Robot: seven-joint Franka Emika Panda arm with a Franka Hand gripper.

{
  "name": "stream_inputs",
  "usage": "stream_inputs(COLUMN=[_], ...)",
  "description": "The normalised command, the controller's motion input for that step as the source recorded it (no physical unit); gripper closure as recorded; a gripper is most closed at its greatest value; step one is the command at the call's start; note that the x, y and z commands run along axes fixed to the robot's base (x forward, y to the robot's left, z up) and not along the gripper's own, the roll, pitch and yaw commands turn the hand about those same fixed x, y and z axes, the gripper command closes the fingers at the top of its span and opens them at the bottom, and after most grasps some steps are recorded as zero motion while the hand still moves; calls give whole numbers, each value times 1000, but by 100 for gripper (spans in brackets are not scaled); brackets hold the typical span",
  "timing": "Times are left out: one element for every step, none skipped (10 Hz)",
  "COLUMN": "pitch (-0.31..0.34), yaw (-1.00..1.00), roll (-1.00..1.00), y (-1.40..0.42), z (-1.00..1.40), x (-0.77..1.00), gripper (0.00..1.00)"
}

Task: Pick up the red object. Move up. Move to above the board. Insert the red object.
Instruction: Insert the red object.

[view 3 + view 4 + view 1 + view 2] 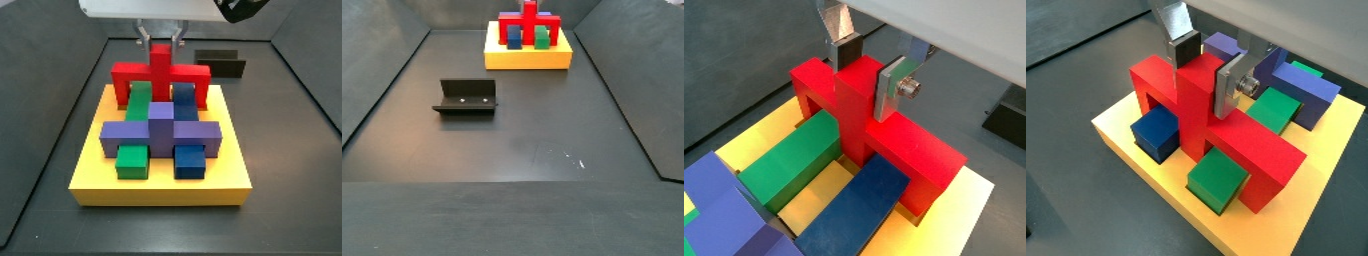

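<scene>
Two flat silver claw (866, 68) plates pinch the red object (885, 135) (arch-shaped) just above the board (160, 182).

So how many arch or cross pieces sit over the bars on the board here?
2. The red object straddles the green bar and blue bar at the board's far end, its tab between the gripper fingers; the purple cross piece spans them mid-board.

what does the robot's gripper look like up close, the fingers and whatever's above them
The gripper, over the red object just above the board, has two flat silver metal finger plates with dark pads. One plate carries a round silver bolt head on its outer face. Above them, in a side view, sits a pale grey-white housing with a black part at one corner. No cables or markings show.
</scene>
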Motion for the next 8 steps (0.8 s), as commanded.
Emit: stream_inputs(pitch=[0, 0, 0, 0, 0, 27, 23, 10], yaw=[11, 0, 0, 0, 0, 43, 34, 6], roll=[-11, -69, -87, 0, 0, 23, 20, 0], y=[-200, -206, -94, 0, 71, 51, 31, 0], z=[0, 0, 0, -46, -106, -171, -226, -306], x=[0, 0, 43, 20, 69, 254, 223, 234], gripper=[100, 100, 100, 100, 100, 100, 100, 100])
